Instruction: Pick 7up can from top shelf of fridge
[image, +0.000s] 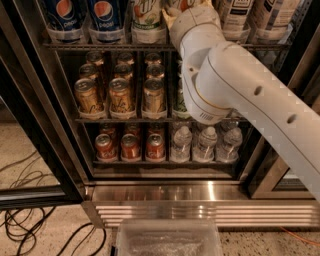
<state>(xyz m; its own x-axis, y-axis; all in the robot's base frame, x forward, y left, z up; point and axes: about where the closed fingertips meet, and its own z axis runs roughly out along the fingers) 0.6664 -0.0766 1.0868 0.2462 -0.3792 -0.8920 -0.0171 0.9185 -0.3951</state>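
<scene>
The 7up can (147, 19), pale with green lettering, stands in a clear cup on the top shelf (100, 46) of the fridge (165, 192), third from the left. Its top is cut off by the frame's upper edge. My gripper (176, 11) is at the very top of the view, around a second 7up can, fourth from the left, at the front of the top shelf. The bulky white arm (235, 85) runs down to the lower right and hides the cans behind it.
Two blue Pepsi cans (85, 17) stand left of the 7up can, pale cans (250, 15) to the right. Gold cans (120, 95) fill the middle rack; red cans (130, 146) and water bottles (205, 145) sit below. A clear plastic bin (167, 239) and cables (25, 225) lie on the floor.
</scene>
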